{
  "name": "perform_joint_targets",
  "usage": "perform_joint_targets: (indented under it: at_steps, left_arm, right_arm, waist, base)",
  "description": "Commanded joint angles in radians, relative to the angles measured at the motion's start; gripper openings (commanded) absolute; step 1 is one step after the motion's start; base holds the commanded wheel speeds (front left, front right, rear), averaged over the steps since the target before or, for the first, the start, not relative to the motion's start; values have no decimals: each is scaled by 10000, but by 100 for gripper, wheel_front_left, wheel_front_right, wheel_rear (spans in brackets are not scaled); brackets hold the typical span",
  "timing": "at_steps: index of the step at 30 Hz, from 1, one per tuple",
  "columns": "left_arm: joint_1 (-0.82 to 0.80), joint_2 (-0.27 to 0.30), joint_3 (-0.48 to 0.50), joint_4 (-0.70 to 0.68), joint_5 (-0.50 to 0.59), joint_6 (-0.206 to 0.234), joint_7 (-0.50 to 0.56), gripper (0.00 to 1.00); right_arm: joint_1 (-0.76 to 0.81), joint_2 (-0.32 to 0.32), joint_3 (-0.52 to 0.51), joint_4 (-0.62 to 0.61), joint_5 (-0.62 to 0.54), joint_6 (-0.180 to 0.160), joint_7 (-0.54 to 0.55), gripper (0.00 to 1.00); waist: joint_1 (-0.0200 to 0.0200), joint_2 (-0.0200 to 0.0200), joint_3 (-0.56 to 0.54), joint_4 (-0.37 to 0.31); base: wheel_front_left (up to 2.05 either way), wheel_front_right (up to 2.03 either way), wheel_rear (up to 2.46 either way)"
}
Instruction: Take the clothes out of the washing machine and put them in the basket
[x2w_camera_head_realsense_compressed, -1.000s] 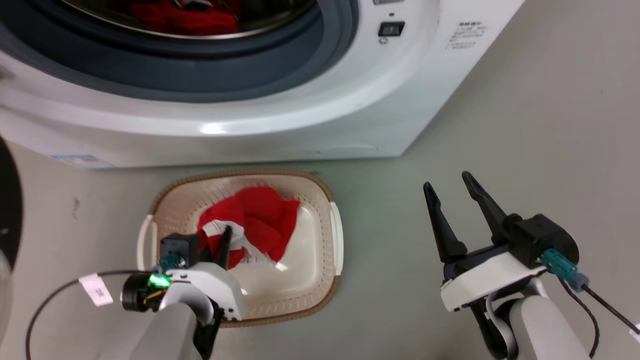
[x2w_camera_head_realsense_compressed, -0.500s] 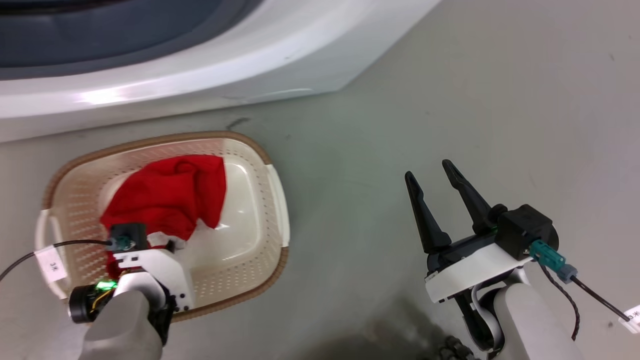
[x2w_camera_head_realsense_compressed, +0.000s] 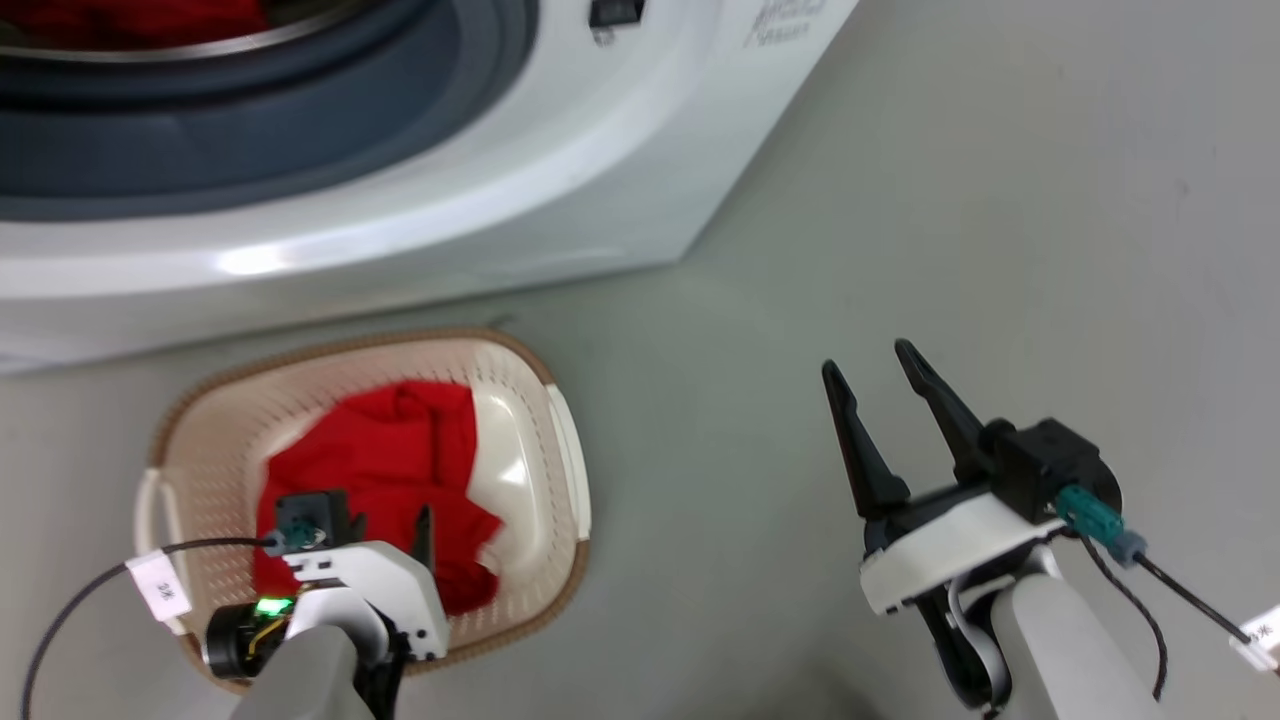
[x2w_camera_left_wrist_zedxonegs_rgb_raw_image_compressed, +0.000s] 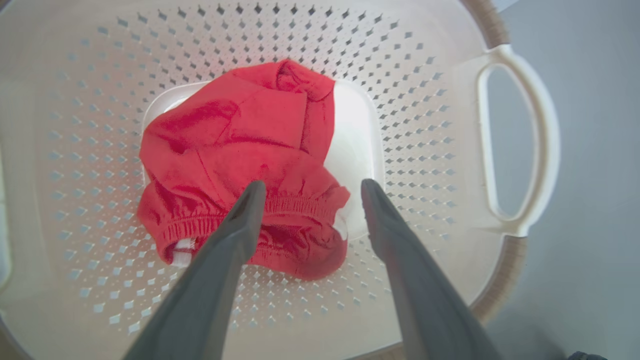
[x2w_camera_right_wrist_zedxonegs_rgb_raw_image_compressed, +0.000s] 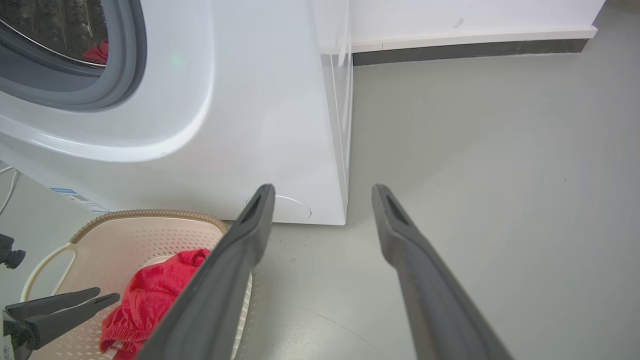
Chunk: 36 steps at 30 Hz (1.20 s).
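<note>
One red garment (x2w_camera_head_realsense_compressed: 390, 450) lies crumpled in the basket (x2w_camera_head_realsense_compressed: 210, 420), which stands on the floor (x2w_camera_head_realsense_compressed: 1000, 200) at the lower left of the head view, close before the washing machine (x2w_camera_head_realsense_compressed: 500, 200). The left gripper (x2w_camera_head_realsense_compressed: 390, 525) hangs over the near end of the basket with its fingers pointing down into it, and a black cable with a white tag (x2w_camera_head_realsense_compressed: 160, 585) trails off its wrist to the left. Its own wrist view looks straight down. There the left gripper (x2w_camera_left_wrist_zedxonegs_rgb_raw_image_compressed: 314, 186) has its jaws spread wide and empty. One fingertip is over the elastic hem of the red garment (x2w_camera_left_wrist_zedxonegs_rgb_raw_image_compressed: 240, 135) and the other over the bare white bottom just beside the cloth; whether either tip touches cannot be told. The garment covers most of the flat bottom of the basket (x2w_camera_left_wrist_zedxonegs_rgb_raw_image_compressed: 410, 100) and leaves a white strip bare on its right in that view. Above the basket in the head view, the washing machine's grey-rimmed porthole shows, and more red clothes (x2w_camera_head_realsense_compressed: 130, 20) lie inside the steel drum. To the right, well apart from basket and machine, the right gripper (x2w_camera_head_realsense_compressed: 868, 360) hovers over bare floor with its two dark fingers parted and nothing between them. Its wrist view, past the right gripper (x2w_camera_right_wrist_zedxonegs_rgb_raw_image_compressed: 322, 187), shows the corner of the washing machine (x2w_camera_right_wrist_zedxonegs_rgb_raw_image_compressed: 250, 100) and a patch of red clothes (x2w_camera_right_wrist_zedxonegs_rgb_raw_image_compressed: 100, 50) in the drum. It also shows the basket (x2w_camera_right_wrist_zedxonegs_rgb_raw_image_compressed: 140, 235) with the red garment (x2w_camera_right_wrist_zedxonegs_rgb_raw_image_compressed: 150, 295), and the left gripper (x2w_camera_right_wrist_zedxonegs_rgb_raw_image_compressed: 105, 295) at the lower left edge.
</note>
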<state>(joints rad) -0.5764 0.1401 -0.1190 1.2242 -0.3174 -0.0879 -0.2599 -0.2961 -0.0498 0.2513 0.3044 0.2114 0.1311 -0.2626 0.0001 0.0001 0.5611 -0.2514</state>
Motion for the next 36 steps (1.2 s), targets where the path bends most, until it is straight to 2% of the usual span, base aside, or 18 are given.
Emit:
perform_joint_targets:
  at_steps: [1,9,14,18,26,31,36]
  left_arm:
    - [312,-98,34,-469,18,-50,-60,100]
    - [1867,-447,164,-3304,575,118,-53,100]
    - [2471,-517,255,-5176,1181,337,-53,100]
    - [2502,-512,464,-6003,1444,397,-54,100]
    - [1172,-269,656,-6014,1770,201,-55,100]
    - [-174,197,612,-5407,2025,67,-55,100]
    - [-1854,992,427,-4109,2350,-65,40,100]
  right_arm:
    - [264,-7,-115,84,-76,-7,-22,100]
    - [985,-6,-528,120,-468,-7,152,100]
    - [1345,-4,-675,-172,-549,-5,362,100]
    - [1585,-6,-697,-460,-631,-7,523,100]
    - [1775,-6,-508,-868,-763,-7,863,100]
    - [1660,-6,-302,-1038,-602,-7,888,100]
    - [1332,-3,-45,-1154,-337,-7,727,100]
  waist:
    - [-1,-1,-1206,490]
    - [-1,-1,-2831,1139]
    - [-1,-1,-3383,1359]
    - [-1,-1,-3680,1424]
    - [-1,-1,-3761,1198]
    - [-1,-1,-3346,761]
    - [-1,-1,-2494,130]
  base:
    - [0,0,0]
    - [0,0,0]
    - [0,0,0]
    - [0,0,0]
    - [0,0,0]
    - [0,0,0]
    - [0,0,0]
